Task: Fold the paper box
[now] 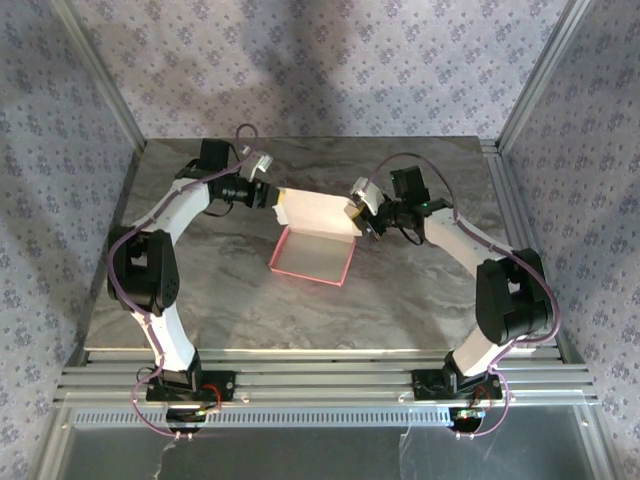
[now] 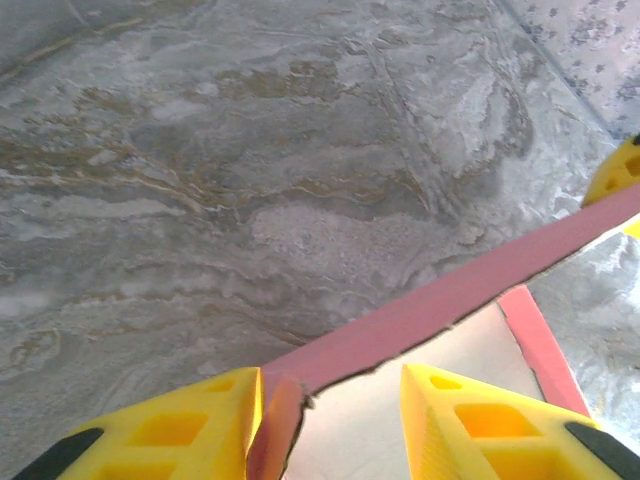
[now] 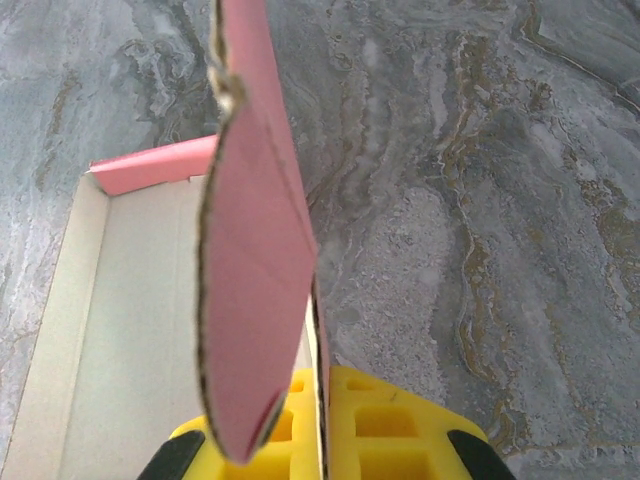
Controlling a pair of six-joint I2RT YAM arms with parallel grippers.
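Note:
The paper box (image 1: 312, 258) lies mid-table as a shallow pink tray, its pale lid panel (image 1: 315, 212) tilted up at the far side. My left gripper (image 1: 268, 196) is at the lid's left end. In the left wrist view its jaws (image 2: 330, 425) stand apart around the lid's corner; a small pink side flap (image 2: 278, 425) leans on the left finger (image 2: 190, 430), and the other finger is off the card. My right gripper (image 1: 360, 216) holds the lid's right end. In the right wrist view it (image 3: 322, 415) is shut on a thin cardboard edge, a pink flap (image 3: 255, 290) standing before it.
The grey marbled table (image 1: 420, 290) has aluminium rails (image 1: 320, 380) along its near edge and posts at the corners. Patterned fabric walls (image 1: 320, 70) close in the back and sides. A yellow finger of the right gripper (image 2: 612, 172) shows at the far end of the pink strip (image 2: 450, 300).

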